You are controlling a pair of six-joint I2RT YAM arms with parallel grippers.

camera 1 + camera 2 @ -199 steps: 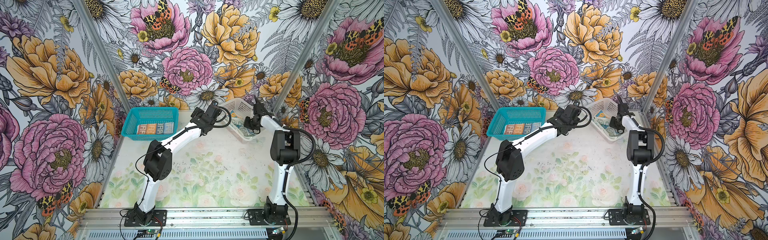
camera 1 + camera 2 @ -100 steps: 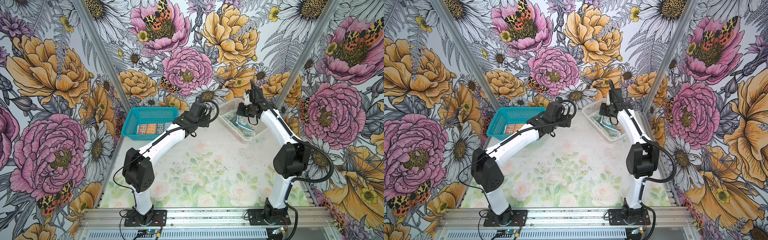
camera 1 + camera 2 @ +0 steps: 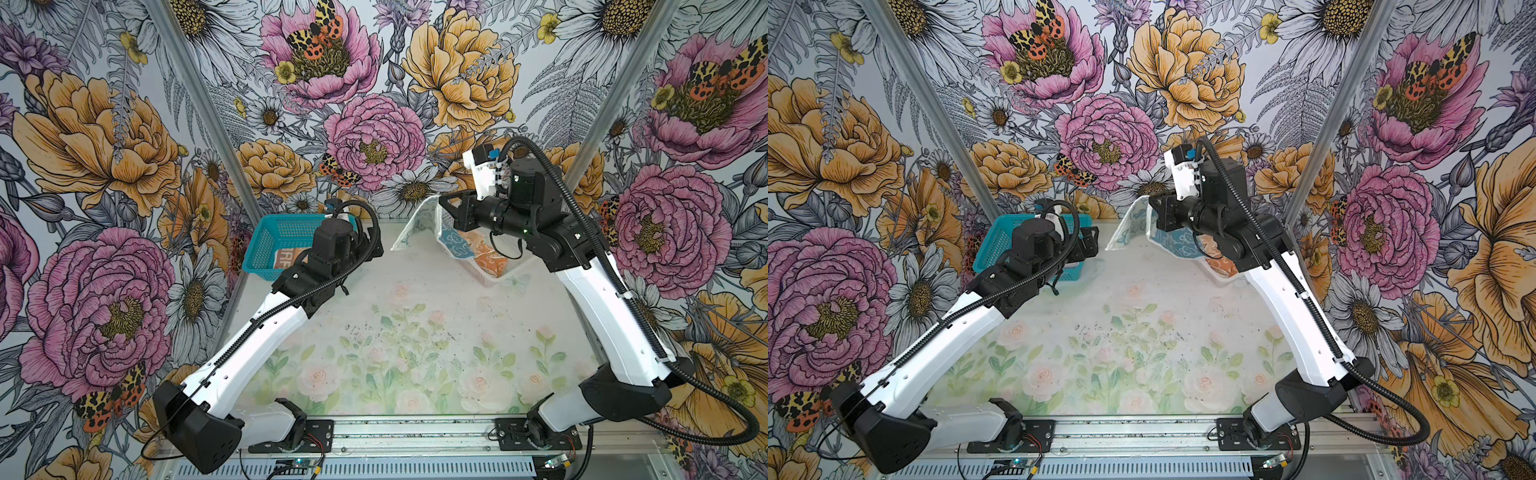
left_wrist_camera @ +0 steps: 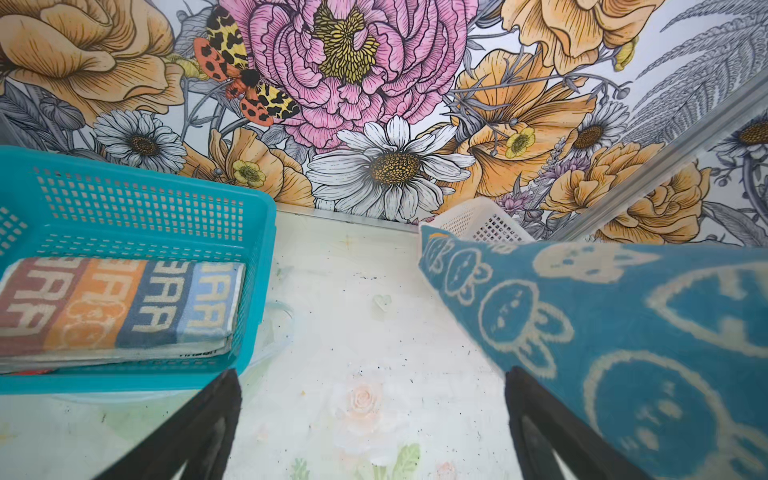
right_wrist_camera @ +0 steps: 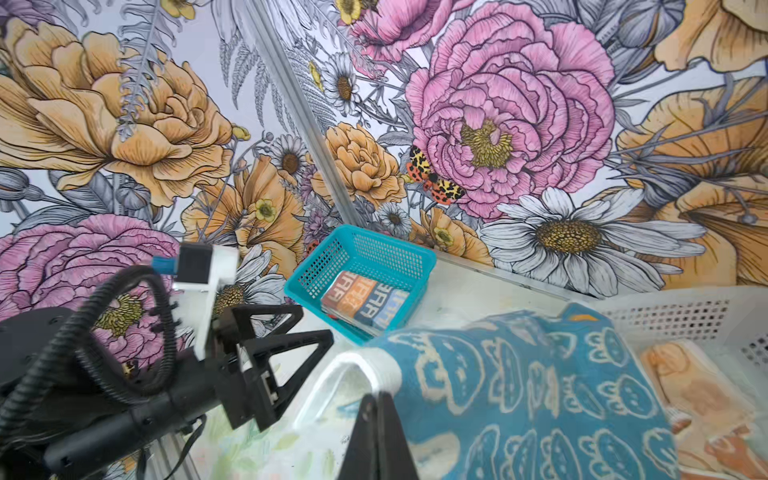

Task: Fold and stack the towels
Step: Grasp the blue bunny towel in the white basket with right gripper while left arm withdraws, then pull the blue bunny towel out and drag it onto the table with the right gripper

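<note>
Teal bunny towel [image 5: 519, 395] hangs pinched in my right gripper [image 5: 376, 397], jaws clamped on its edge, over the white basket [image 5: 665, 316] where the peach towel [image 5: 698, 399] lies. My left gripper [image 4: 372, 374] stands wide apart, touching nothing, beside the blue-green basket [image 4: 257, 232] holding the folded lettered towel [image 4: 124, 303].
</note>
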